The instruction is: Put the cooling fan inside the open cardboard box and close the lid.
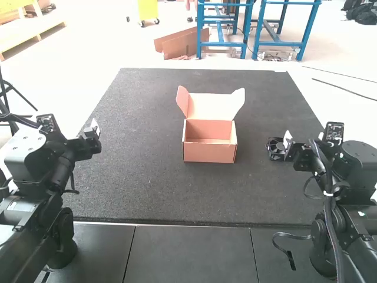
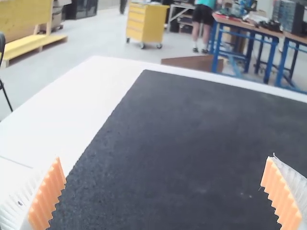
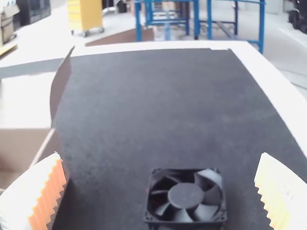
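The right end effector [image 1: 288, 145] hangs wide open and empty near the right edge of the worktop [image 1: 330, 106]. The cooling fan [image 3: 186, 197] lies flat on the black mat [image 1: 141, 153] just ahead of it. The left end effector [image 1: 91, 131], equally wide and empty, hangs near the left edge. The cardboard box [image 1: 210, 147] stands mid-worktop with its lid [image 1: 213, 104] raised.
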You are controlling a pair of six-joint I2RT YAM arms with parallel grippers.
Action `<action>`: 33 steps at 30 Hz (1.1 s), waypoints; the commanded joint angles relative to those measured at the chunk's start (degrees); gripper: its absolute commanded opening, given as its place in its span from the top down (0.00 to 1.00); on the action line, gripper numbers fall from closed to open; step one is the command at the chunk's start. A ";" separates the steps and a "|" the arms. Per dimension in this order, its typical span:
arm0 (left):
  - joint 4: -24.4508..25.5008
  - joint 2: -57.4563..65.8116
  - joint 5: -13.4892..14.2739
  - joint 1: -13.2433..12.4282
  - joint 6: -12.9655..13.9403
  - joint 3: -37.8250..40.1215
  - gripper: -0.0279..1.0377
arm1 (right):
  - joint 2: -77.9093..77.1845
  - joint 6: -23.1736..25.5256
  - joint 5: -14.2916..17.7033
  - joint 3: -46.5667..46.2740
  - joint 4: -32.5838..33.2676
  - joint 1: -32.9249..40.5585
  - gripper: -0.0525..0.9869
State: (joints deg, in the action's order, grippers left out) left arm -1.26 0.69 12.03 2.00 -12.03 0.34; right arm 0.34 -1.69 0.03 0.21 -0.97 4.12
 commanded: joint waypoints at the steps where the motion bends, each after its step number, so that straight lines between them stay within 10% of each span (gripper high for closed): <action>1: -2.43 -0.69 -0.17 0.46 1.13 -0.34 0.06 | -0.60 1.43 0.67 -0.21 -2.89 0.10 0.07; 8: -8.41 -0.69 -2.19 0.46 3.68 1.33 0.06 | -0.60 1.34 3.39 0.14 -13.62 -0.43 0.07; 22: -7.36 17.07 -2.45 0.46 4.74 19.52 0.06 | 11.35 1.43 4.80 15.09 -11.95 -3.50 0.07; 33: 5.21 38.16 -2.63 0.37 2.98 39.48 0.06 | 40.44 1.87 6.56 42.95 8.97 -9.31 0.07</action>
State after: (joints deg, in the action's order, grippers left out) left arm 2.07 35.22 9.76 2.00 -8.38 35.31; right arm 34.46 -0.43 5.19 36.12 5.50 -3.29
